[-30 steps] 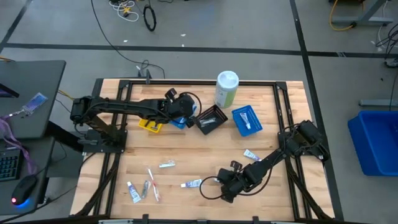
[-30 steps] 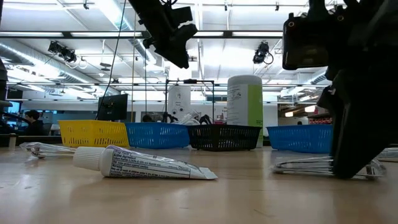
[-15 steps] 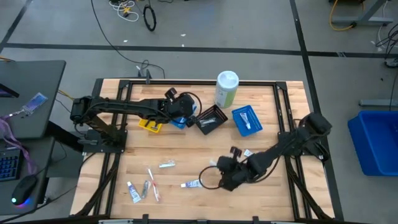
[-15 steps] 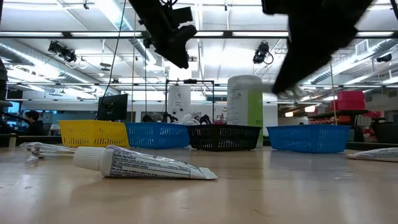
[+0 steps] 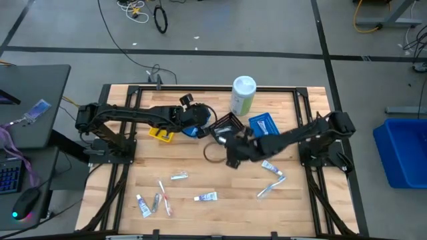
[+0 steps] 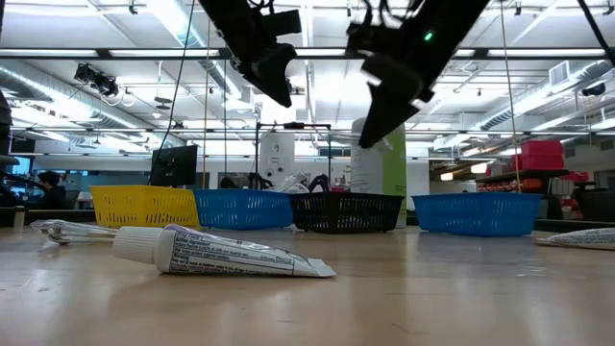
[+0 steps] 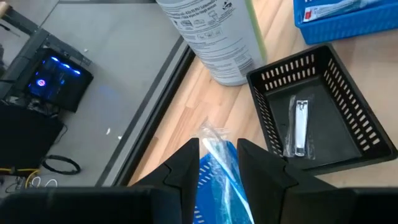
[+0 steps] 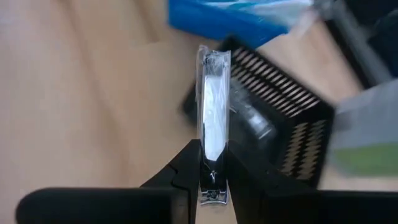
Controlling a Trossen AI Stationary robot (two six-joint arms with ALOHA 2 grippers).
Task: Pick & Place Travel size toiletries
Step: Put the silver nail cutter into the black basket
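Silvery wrapped clipper [image 8: 213,134] pinched in right gripper [image 8: 211,174] near black tray [image 5: 229,125]

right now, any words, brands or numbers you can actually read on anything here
None can be read.
White-and-green canister: lines of print, too small to read.
Toothpaste tube lying on the table: printed label, too blurred.
Packet in the blue tray: red and white label, illegible.
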